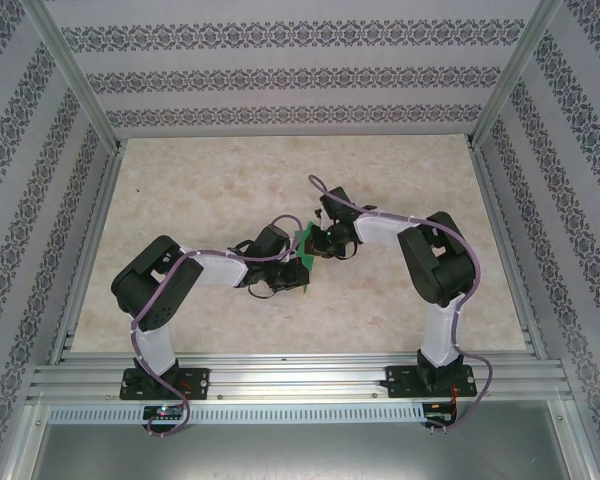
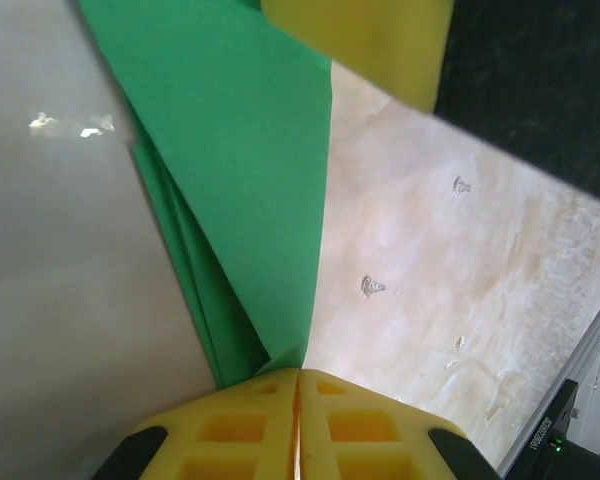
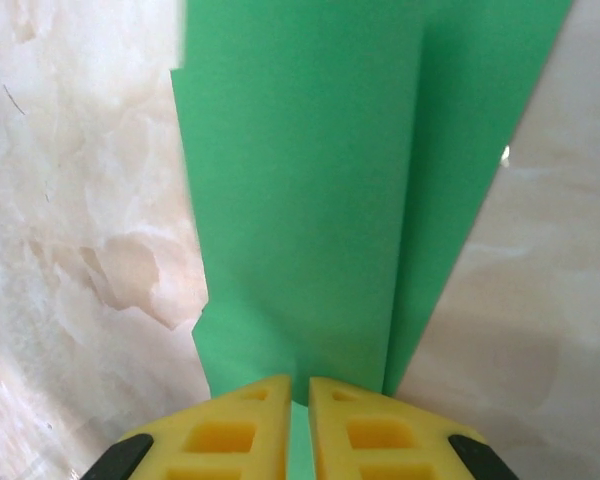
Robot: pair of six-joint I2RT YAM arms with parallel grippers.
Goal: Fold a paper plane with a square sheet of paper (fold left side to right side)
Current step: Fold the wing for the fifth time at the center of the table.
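- My left gripper (image 2: pixel 297 385) is still slightly open, at a layered corner. In the top camera it reaches in from 8 o'clock of the sheet.
- The paper is at the middle of the worktop (image 1: pixel 210 180), under both grippers. It is in several layers that fan toward 11 o'clock in the left wrist camera. I cannot tell whether its lower edge touches the worktop.
- My right gripper (image 3: pixel 300 390) is almost fully closed but opening, with the paper loose beneath its jaws. It comes in from 2 o'clock of the sheet, and the paper runs away from it toward 12 o'clock.
- I judge the step in hand to be bringing the left side over to the right. I would use one pinch as the anchor, carry the other slowly in an arc, and match the edges before pressing.
- I would not pull hard on the paper, since thin paper could tear or slip.
- The layers look loose near the left gripper, so I would flatten from the fold outward.
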